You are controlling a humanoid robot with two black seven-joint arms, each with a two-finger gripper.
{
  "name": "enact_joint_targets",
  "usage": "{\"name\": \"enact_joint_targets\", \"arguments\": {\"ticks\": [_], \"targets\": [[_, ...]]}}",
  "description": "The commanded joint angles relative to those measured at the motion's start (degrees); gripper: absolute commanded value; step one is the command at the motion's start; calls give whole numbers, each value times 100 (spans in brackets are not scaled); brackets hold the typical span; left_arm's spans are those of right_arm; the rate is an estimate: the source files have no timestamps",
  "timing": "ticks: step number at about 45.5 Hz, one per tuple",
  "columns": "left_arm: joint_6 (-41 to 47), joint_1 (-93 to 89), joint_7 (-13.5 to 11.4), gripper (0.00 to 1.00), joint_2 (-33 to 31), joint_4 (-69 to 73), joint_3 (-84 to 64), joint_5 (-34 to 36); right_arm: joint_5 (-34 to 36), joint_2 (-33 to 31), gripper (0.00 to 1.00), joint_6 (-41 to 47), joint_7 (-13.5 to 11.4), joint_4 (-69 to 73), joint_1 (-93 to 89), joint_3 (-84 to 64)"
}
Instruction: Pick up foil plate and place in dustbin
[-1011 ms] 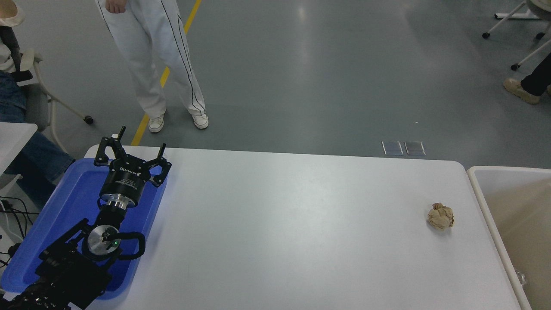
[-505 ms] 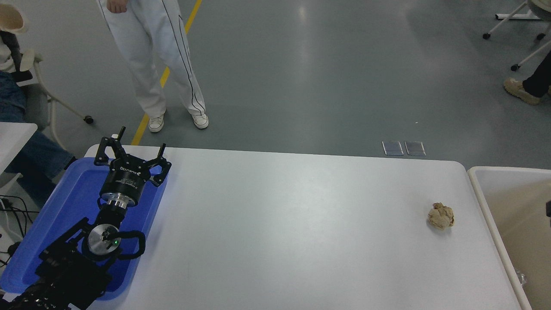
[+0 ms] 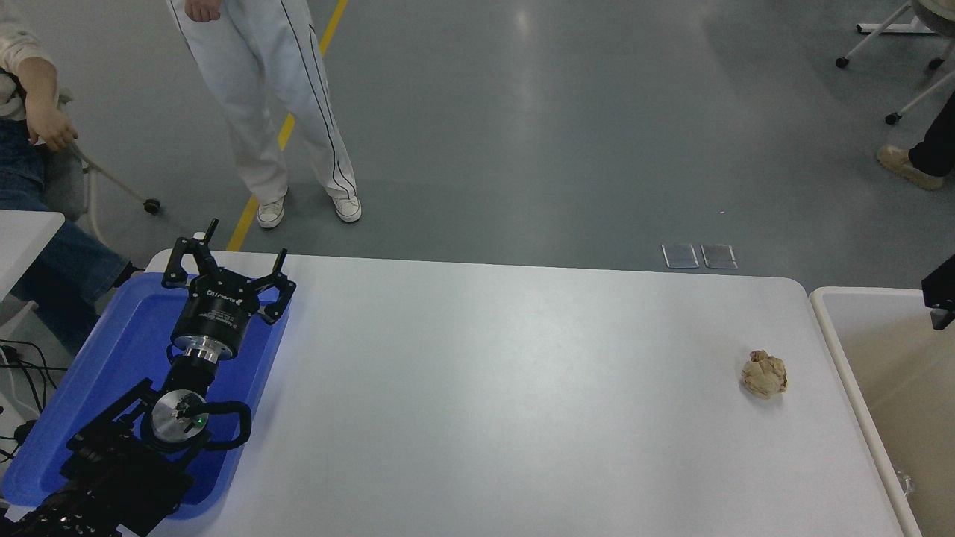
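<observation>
The dustbin [image 3: 828,328], with a cream-white rim and beige inside, stands at the table's right end, partly cut off by the picture edge. A small shiny crinkled bit [image 3: 903,481] shows just inside its rim at the lower right; I take it for an edge of the foil plate, the rest of which is out of view. A black part of my right gripper [image 3: 941,294] pokes in from the right edge above the bin's far end. My left gripper [image 3: 227,257] is parked, open and empty, over a blue tray.
A crumpled tan paper ball [image 3: 764,374] lies on the white table [image 3: 507,388] near the dustbin. The blue tray [image 3: 119,358] sits at the table's left end. A person in white trousers [image 3: 276,112] stands beyond the far edge; another sits at far left.
The black part of my right arm has come further into view at the right edge and moved toward the bin's far end. The seated person at the left has moved an arm. The left arm is unmoved.
</observation>
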Motion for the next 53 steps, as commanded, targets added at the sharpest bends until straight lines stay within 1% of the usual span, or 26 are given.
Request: {"name": "enact_joint_targets", "arguments": {"ticks": [1,6,11,16,27,36,53], "targets": [[8,0,0,100,0,-1,0,1,28,366,100,37,0,299,520,169],[0,0,0,100,0,-1,9,1,29,384,100,37,0,466,652,415],[0,0,0,100,0,-1,0,1,37,630,100,37,0,650,890,564],[9,0,0,100,0,0,9,1,142,735,100,37,18,668,916,652],[9,0,0,100,0,-1,0,1,266,1218,100,37,18,782,943,846],[9,0,0,100,0,8,0,1,512,1640,100,37,18,791,943,907],[9,0,0,100,0,8,0,10,626,1579,100,37,18,782,943,890]]}}
